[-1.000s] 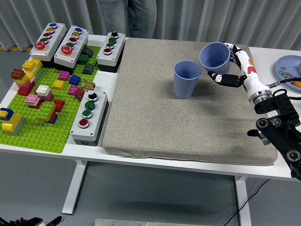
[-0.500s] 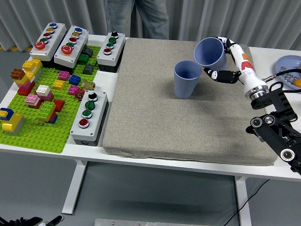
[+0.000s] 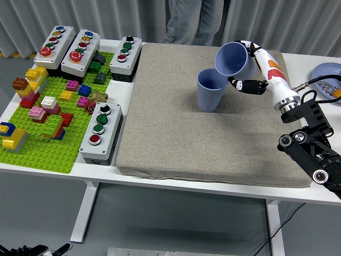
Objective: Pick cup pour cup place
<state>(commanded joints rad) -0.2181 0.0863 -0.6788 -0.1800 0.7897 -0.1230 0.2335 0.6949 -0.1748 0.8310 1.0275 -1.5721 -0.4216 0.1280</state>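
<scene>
A tilted blue cup (image 3: 234, 60) is being gripped by the right hand (image 3: 254, 68) above another cup (image 3: 211, 90), its inside being visible.

Two blue cups, one tipped above the other.
The held cup (image 3: 235, 60) is tilted with its mouth facing left and down, just over the rim of the upright cup (image 3: 211, 90), which stands on the far part of the grey mat.
</scene>
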